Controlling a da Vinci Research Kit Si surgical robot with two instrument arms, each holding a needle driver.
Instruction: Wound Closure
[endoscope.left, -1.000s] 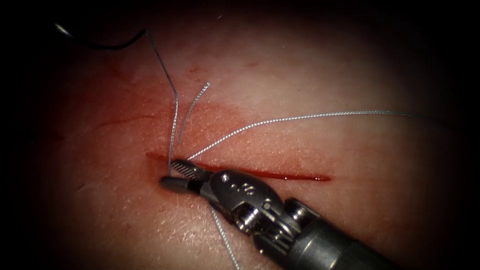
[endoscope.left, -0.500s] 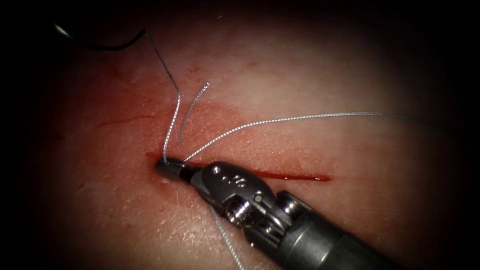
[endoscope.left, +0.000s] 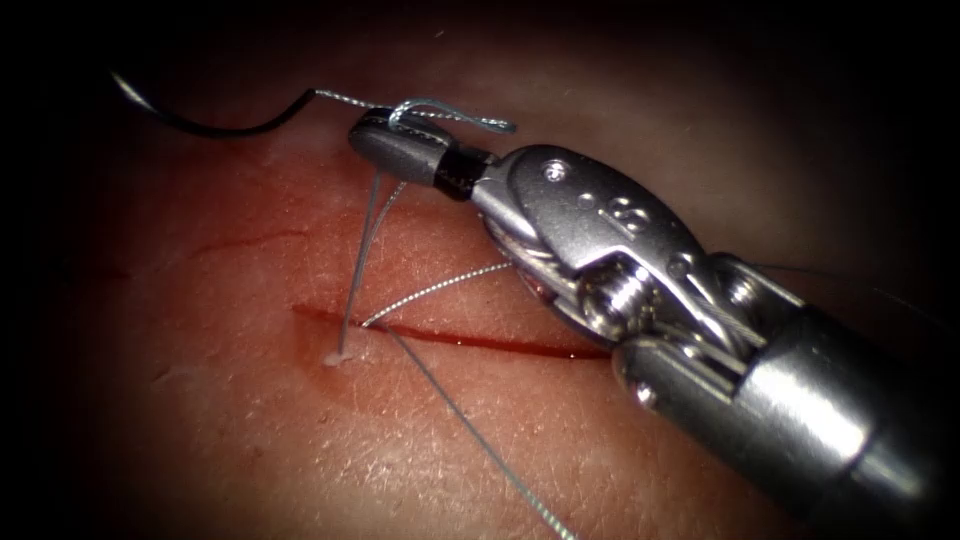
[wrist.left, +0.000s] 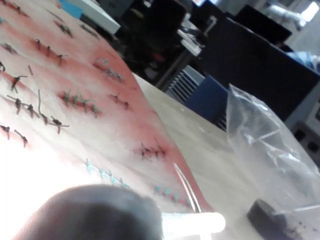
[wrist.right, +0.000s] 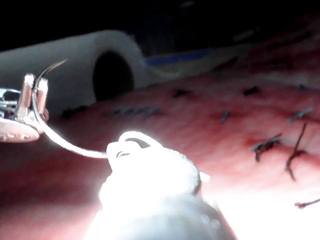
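Right tool's jaws (endoscope.left: 385, 135) are pinched on thin grey thread (endoscope.left: 357, 270), up above the red cut (endoscope.left: 480, 343); thread runs down to the cut's left end. Needle (wrist.right: 37, 97) sits in left tool's jaws.

Your right tool (endoscope.left: 385, 135) came in from the right and sat above the cut (endoscope.left: 480, 343), its jaws closed on the thread (endoscope.left: 440, 112), which lay looped over the jaw tips. From there one strand ran down to the tissue (endoscope.left: 250, 420) at the cut's left end, where a pale spot marked the entry point. Another strand ran from that spot toward the tool's wrist, and one trailed off down and to the right. The needle (endoscope.left: 200, 122), dark and curved, was at upper left, held by your left tool. Red fluid (endoscope.left: 300, 260) stained the tissue around the cut.
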